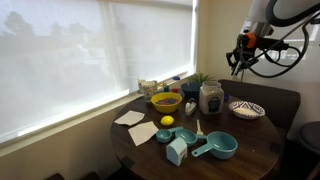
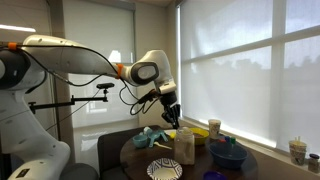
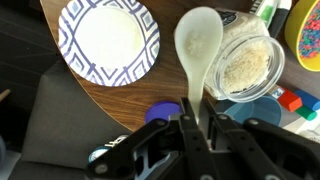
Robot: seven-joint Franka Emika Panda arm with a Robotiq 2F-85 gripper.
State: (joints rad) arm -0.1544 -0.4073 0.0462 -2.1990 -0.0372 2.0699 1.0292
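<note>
In the wrist view my gripper [image 3: 197,108] is shut on the handle of a pale plastic spoon [image 3: 198,40], whose bowl points away from me. Below the spoon stands an open glass jar of pale grains [image 3: 245,60], with a blue-patterned white plate [image 3: 108,38] to its left. In both exterior views the gripper [image 1: 238,62] [image 2: 170,112] hangs well above the round wooden table [image 1: 255,135], over the jar [image 1: 210,97] [image 2: 185,146] and the plate [image 1: 246,109] [image 2: 165,168].
A yellow bowl [image 1: 165,101], a lemon [image 1: 167,121], teal measuring cups [image 1: 215,147] and paper napkins [image 1: 130,118] lie on the table. A purple lid [image 3: 160,112] sits near the plate. A dark seat [image 1: 290,105] curves round the table; the window blind [image 1: 80,55] is behind.
</note>
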